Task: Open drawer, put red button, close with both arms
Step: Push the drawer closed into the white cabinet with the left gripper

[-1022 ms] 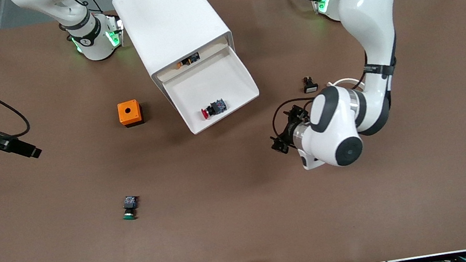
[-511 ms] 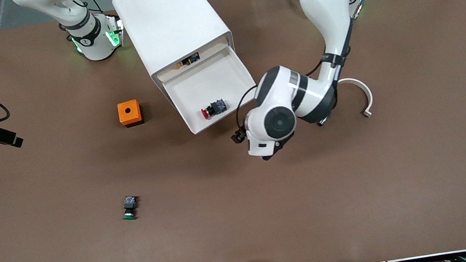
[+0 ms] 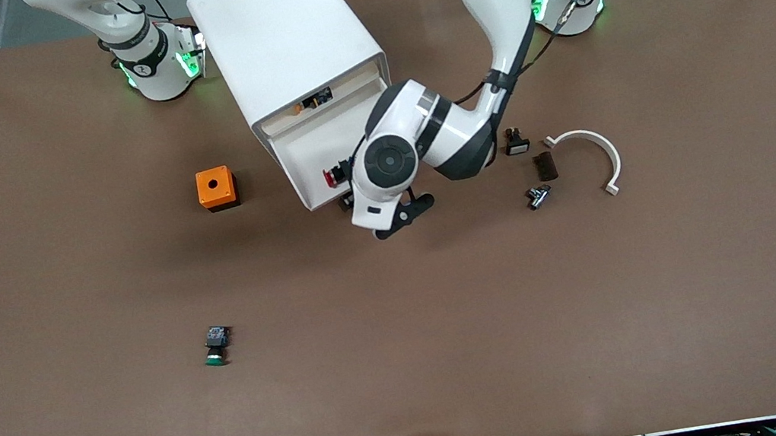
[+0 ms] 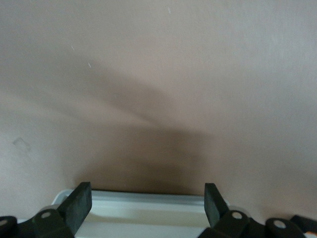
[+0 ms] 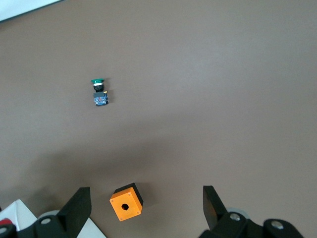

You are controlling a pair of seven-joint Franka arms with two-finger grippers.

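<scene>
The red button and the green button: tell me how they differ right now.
The red button has a red cap and lies in the open drawer, partly hidden by the left arm; the green button has a green cap and lies bare on the table, nearer the front camera. The left end effector, fingers open, is at the drawer's front lip beside the red button; nothing is by the green one. Both lie on their sides.

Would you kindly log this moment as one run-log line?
drawer: open | red button: in drawer | left tool: open, at drawer's front lip | right tool: open, high up, well to the side of orange box
</scene>
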